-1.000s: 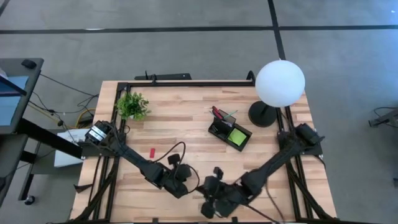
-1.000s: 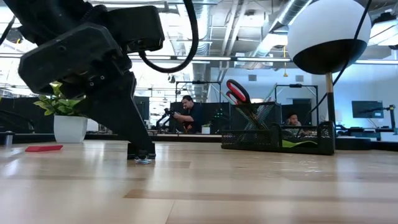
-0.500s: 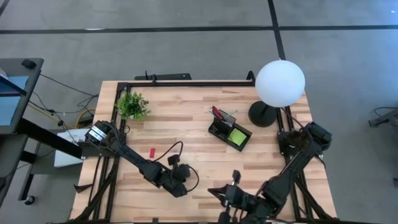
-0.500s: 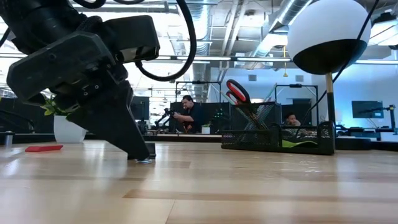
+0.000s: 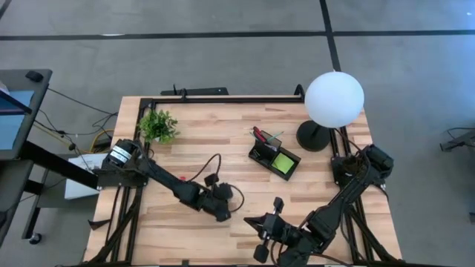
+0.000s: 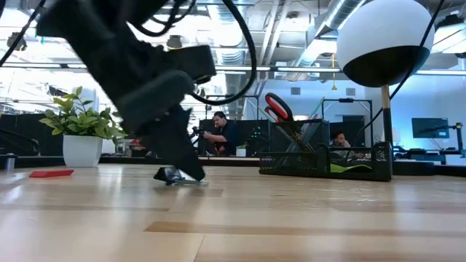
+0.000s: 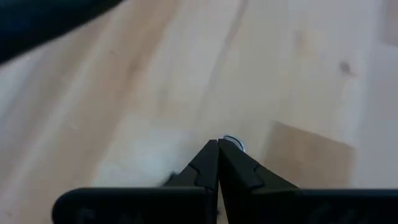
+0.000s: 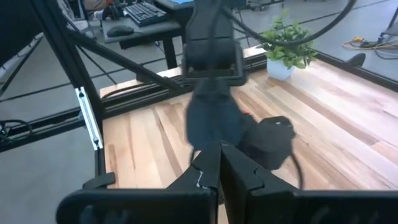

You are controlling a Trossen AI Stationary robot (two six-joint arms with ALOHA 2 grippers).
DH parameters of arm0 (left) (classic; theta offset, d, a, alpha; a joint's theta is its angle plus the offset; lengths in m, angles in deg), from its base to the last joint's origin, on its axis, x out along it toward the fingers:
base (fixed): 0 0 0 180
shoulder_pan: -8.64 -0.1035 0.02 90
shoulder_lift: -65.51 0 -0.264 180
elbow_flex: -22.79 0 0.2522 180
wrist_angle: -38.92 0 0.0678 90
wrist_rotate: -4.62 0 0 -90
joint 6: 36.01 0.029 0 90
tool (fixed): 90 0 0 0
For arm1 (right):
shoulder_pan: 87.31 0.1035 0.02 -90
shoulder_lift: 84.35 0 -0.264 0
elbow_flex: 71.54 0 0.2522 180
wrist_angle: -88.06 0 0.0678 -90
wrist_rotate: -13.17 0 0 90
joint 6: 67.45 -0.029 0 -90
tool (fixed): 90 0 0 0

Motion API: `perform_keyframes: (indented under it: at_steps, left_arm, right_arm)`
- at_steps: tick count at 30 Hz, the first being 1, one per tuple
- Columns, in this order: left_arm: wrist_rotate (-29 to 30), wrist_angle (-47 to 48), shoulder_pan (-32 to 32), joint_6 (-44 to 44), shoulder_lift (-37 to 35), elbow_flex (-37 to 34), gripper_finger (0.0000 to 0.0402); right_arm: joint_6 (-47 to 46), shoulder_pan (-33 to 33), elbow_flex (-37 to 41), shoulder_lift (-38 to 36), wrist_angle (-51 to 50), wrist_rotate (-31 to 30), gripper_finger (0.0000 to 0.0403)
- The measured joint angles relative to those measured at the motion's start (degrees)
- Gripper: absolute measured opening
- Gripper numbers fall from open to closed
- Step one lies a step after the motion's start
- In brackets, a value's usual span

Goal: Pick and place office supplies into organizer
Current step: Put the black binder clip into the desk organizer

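Observation:
My left gripper (image 5: 225, 213) is shut with its tips down on the table, left of the middle and toward the near edge. At the tips lies a tiny black clip (image 6: 169, 175). My right gripper (image 5: 260, 241) is shut on nothing and hangs raised over the near edge. The black organizer (image 5: 261, 154) stands right of the middle. It holds red-handled scissors (image 5: 259, 136) upright and a lime-green pad (image 5: 283, 162). A small red block (image 5: 182, 181) lies flat on the wood, left of my left gripper. My left gripper has the clip at the very ends of its shut fingers (image 6: 191, 173). The clip's silver wire loop (image 7: 234, 144) sticks out just past them. The fingers slant down from the table's left. The clip lies on the wood, not lifted.
A potted plant (image 5: 157, 126) stands at the far left. A white globe lamp (image 5: 334, 98) on a black base (image 5: 313, 136) stands far right, beside the organizer. Bare wood lies between my left gripper and the organizer. People sit at desks in the room beyond the table.
My left gripper has moved toward the table's right and tipped lower, staying shut. The clip has slid along the wood with its tips. My right gripper has drawn away from the left one, risen and turned, still shut.

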Motion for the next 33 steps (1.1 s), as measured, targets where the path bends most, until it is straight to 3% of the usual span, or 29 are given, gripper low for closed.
perform_keyframes:
  at_steps: [8, 19, 24, 33]
  left_arm:
    - [2.03, -0.89, -4.39, 6.13, 0.0, 0.2, 0.0]
    - [-2.98, 1.48, -3.88, 14.09, -3.33, 3.9, 0.0]
    - [-0.54, 8.59, -2.85, 17.46, -14.59, 3.9, 0.0]
    - [10.51, 29.12, 3.85, 15.63, -45.67, 1.59, 0.0]
  right_arm:
    - [-0.04, 0.05, 0.0, 0.0, -0.02, 1.07, 0.0]
    - [-0.2, 0.47, 0.07, 0.0, -2.22, 1.28, 0.0]
    - [-3.26, 2.23, 1.6, 0.02, -2.68, -1.88, 0.0]
    - [-7.15, 6.32, 2.14, 0.02, -7.49, -10.44, 0.0]
